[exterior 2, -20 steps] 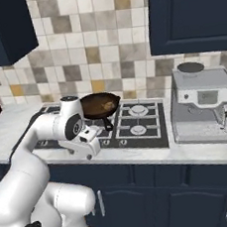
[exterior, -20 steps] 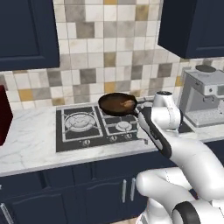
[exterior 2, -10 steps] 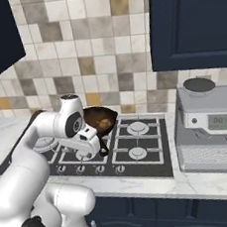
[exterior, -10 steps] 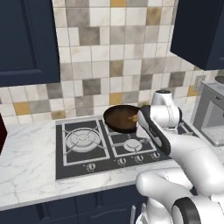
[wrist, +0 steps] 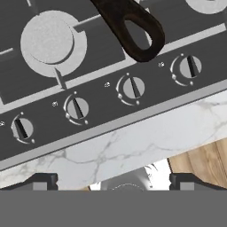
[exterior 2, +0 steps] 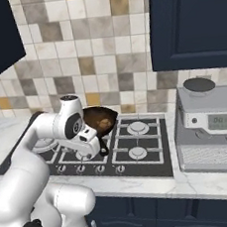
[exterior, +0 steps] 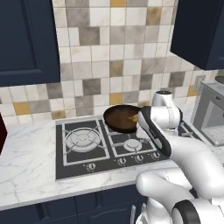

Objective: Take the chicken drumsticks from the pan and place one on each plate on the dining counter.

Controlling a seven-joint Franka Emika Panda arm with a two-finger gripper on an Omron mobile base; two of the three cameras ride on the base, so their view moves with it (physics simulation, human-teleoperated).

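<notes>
- So the base just rolled closer to the stove; the frying pan with a drumstick sits at the hob's 1 o'clock burner.
- Gripper fingers spread wide, holding nothing, over the counter's front edge, short of the pan's handle — the grab comes next, I'd guess.

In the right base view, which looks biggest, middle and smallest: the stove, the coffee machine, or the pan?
1. The stove, biggest.
2. The coffee machine, middle.
3. The pan, smallest, partly hidden behind the arm.

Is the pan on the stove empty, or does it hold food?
It holds food: an orange-brown drumstick lies inside the pan on the stove.
</notes>
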